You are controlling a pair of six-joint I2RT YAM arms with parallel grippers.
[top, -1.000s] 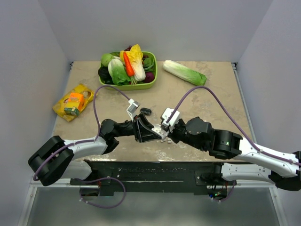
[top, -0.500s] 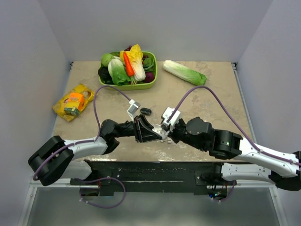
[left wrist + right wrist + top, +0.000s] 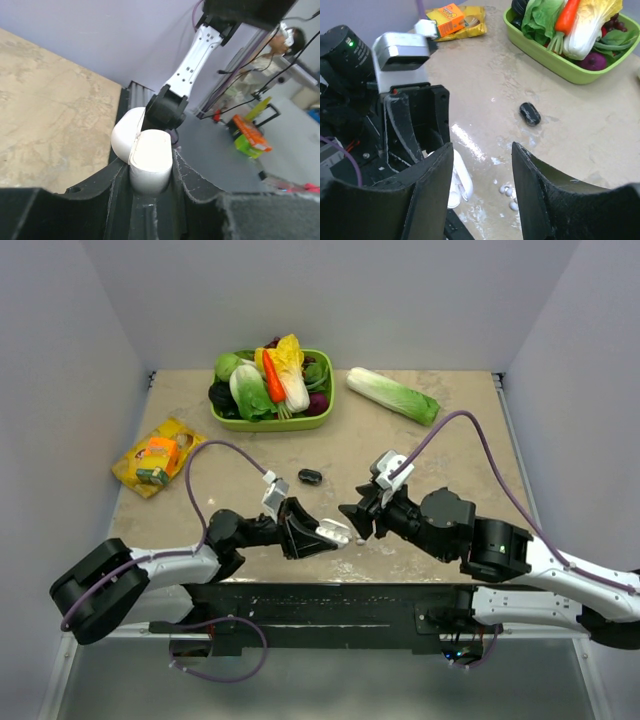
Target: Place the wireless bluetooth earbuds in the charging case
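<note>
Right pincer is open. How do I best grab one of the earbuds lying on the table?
Come straight down from above with the right pincer and pinch one earbud across its rounded body. It is tiny and lies loose on the flat table, so a side approach would likely just push it.

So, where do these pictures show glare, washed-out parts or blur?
Right wrist view: a bright glare streak on the table, below-left of the black oval object. Left wrist view: the charging case is nearly washed-out white, and the room behind it is soft. Top external view: even light, sharp, faint shadows.
</note>
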